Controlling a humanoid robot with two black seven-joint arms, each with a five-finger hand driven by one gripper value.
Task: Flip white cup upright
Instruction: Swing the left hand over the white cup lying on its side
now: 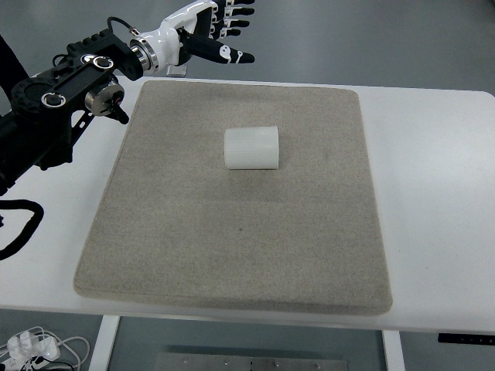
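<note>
You're looking at a white cup (251,148) of matt, faintly ribbed plastic lying on a coarse, felt-like beige mat (232,247). Under the mat, the table (441,201) is smooth white laminate. Beyond the mat's far-left corner, the left hand (209,31) shows glossy white and black plastic shells.

This looks like a robot test lab and not a home. A plain white desk (433,193) stands on a smooth grey floor (371,39), and a grey felt mat (232,232) covers most of its top. Black cables (19,228) hang over the desk's left edge, and white cables (35,348) lie on the floor below its near left corner.
</note>
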